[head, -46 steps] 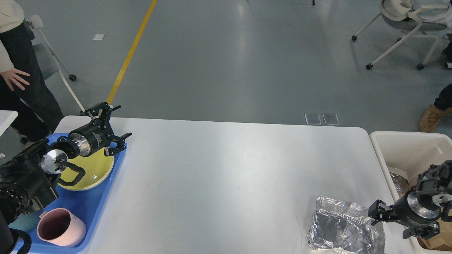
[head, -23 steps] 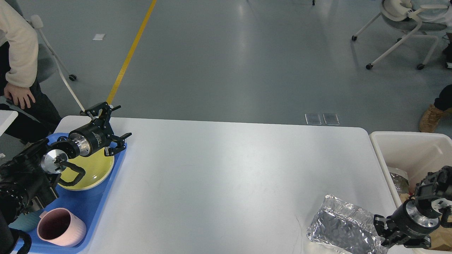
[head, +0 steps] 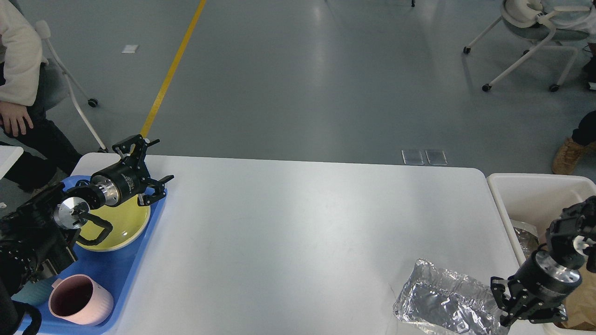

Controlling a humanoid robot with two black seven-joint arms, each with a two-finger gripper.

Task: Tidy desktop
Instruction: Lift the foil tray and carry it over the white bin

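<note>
The desktop (head: pixel 298 223) is a wide white tabletop with rounded corners. A crumpled silver foil tray (head: pixel 442 302) is held up at its front right corner. My right gripper (head: pixel 503 302) holds the tray's right rim, with its dark fingers closed over the foil edge. My left gripper (head: pixel 151 163) hovers open and empty over the far right corner of the blue tray (head: pixel 125 274), just above a yellow plate (head: pixel 125 223).
A pink mug (head: pixel 79 300) stands on the blue tray's near end. A cream-white bin (head: pixel 535 195) beside the table's right edge holds foil and brown paper. A person sits at far left, and wheeled chairs are on the floor beyond.
My right gripper closed on the foil tray's right rim and rose, and the tray shifted slightly left. The person at far left moved. The left arm stayed still.
</note>
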